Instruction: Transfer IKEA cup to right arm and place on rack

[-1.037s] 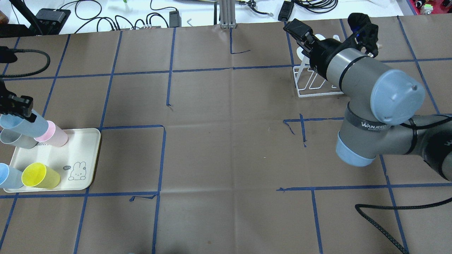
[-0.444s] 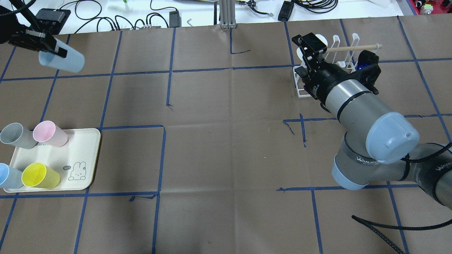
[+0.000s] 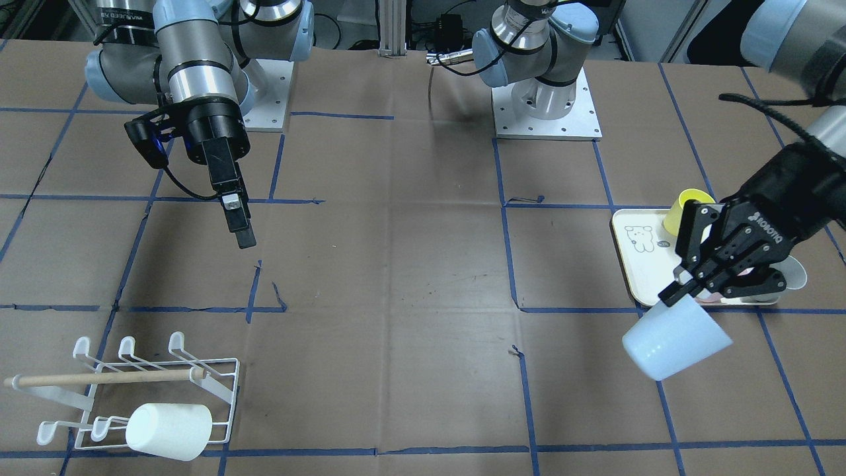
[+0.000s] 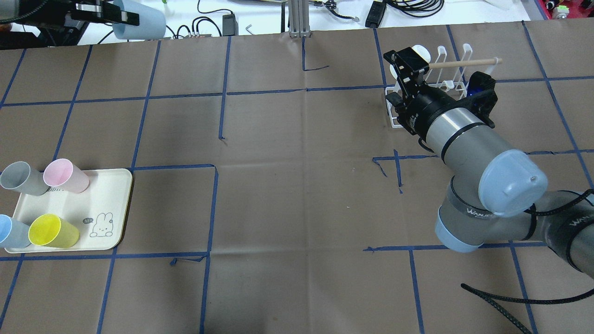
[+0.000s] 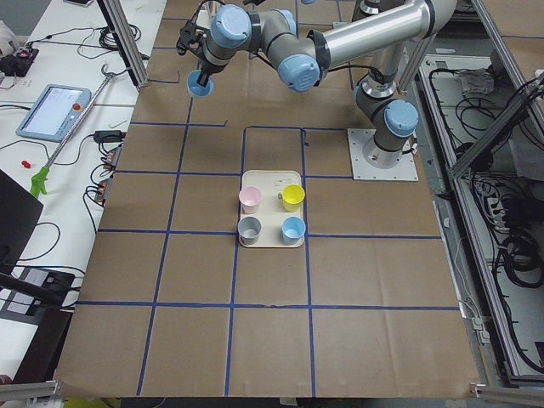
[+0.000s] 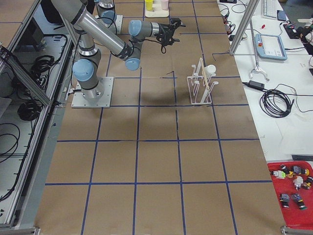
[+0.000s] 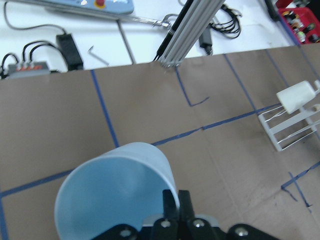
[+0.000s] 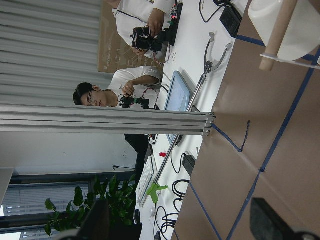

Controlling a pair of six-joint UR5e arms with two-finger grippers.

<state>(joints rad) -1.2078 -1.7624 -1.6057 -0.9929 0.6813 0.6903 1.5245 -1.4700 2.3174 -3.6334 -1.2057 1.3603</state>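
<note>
Brown-papered tabletop (image 3: pixel 396 264) was taped in blue squares. Left pincer (image 3: pixel 681 291) clamped the pale blue cup (image 3: pixel 674 340) by its rim, raised over the far left side. Right pincer (image 3: pixel 244 237) hung wide open, empty; a good handover probably needed it gripping the cup's free wall.

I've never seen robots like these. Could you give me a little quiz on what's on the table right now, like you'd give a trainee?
1. What is the clawed black left gripper gripping? A) a pale-blue plastic cup; B) a red mug; C) nothing.
2. True or false: a white cup is already on the white wire drying rack with the wooden dowel handle.
3. Fill in: ____ cups stand on the cream tray with the rabbit drawing.

Key: 1 A. 2 true. 3 four: a grey cup, a pink cup, a blue cup and a yellow cup.
</note>
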